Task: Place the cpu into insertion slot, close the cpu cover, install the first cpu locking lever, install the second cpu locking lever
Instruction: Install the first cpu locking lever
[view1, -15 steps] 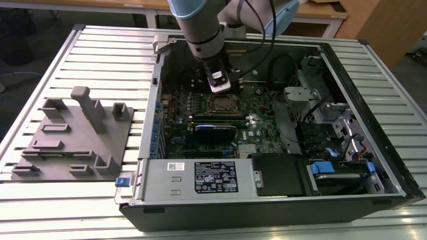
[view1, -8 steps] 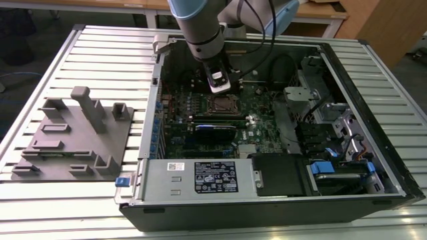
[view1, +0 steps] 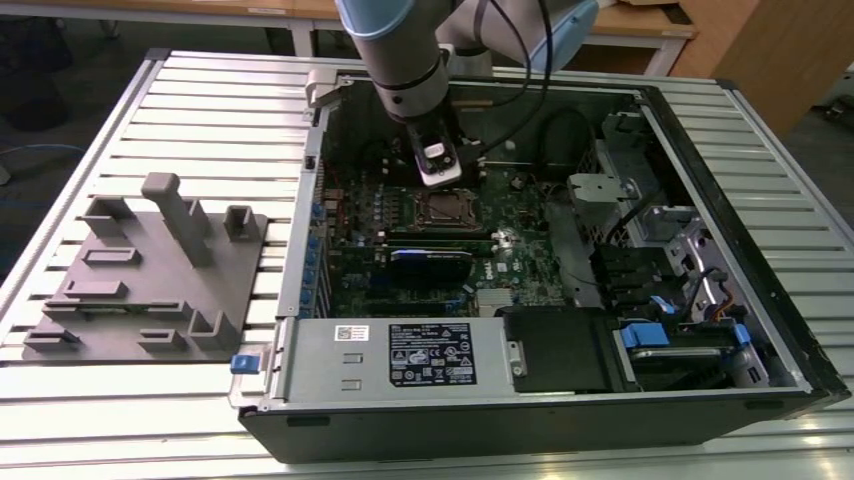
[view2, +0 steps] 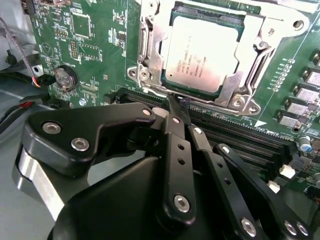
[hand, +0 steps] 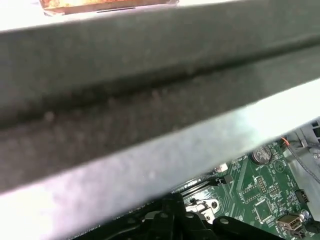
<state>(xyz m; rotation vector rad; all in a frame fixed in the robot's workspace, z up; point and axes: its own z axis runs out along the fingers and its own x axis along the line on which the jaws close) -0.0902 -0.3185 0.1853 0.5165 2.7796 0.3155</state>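
Note:
In the second wrist view the cpu (view2: 200, 50) lies flat in the insertion slot (view2: 145, 75), its silvery top showing through the window of the cpu cover (view2: 152, 45), which is down over it. My gripper (view2: 172, 107) is shut, its fingertips together and resting at the socket's near edge, against a thin metal lever (view2: 155, 91). Seen from the exterior view, the gripper (view1: 441, 172) hangs inside the open computer case just behind the insertion slot (view1: 447, 208) on the green motherboard (view1: 400, 250).
Long black memory slots (view2: 240, 132) and a coin battery (view2: 65, 77) flank the socket. The case wall (hand: 150, 100) is close to the wrist. A power supply (view1: 400, 355), cables (view1: 561, 120) and a drive bay (view1: 667, 340) crowd the case. A grey fixture plate (view1: 147, 270) lies at the exterior view's left.

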